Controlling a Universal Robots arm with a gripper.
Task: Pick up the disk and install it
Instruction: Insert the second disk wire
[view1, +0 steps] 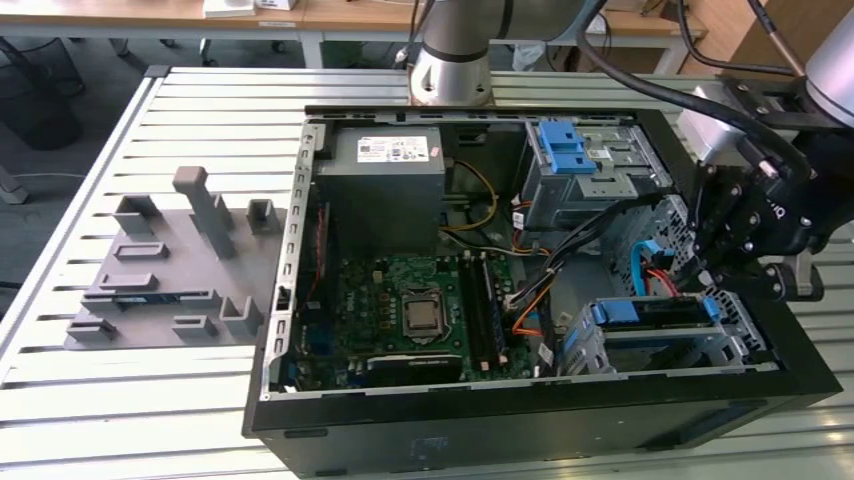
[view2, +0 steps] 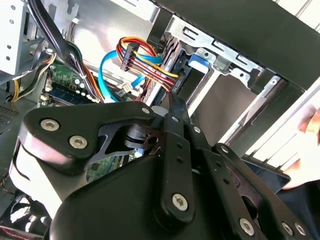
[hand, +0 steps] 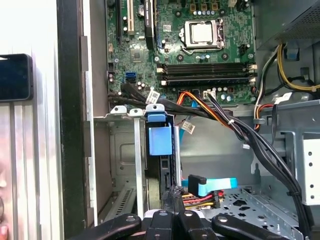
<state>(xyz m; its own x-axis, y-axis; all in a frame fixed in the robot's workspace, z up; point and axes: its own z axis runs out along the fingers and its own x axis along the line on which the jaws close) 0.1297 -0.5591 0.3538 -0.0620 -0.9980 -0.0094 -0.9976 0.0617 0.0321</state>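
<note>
The disk stands on edge in the metal drive cage at the corner of the open computer case on the exterior view's right, blue rails along its sides. In the first wrist view the disk shows edge-on in its slot, under a blue plastic tab. My gripper hangs over that cage, just behind the disk. In both wrist views the gripper has its black fingers brought together into one tip at the disk's cable end, beside the red, yellow and orange power plug.
Power supply, motherboard and a second cage with a blue carrier fill the case. Cable bundles run close past the disk slot. A grey fixture plate lies outside the case. A person's hand is beyond the case wall.
</note>
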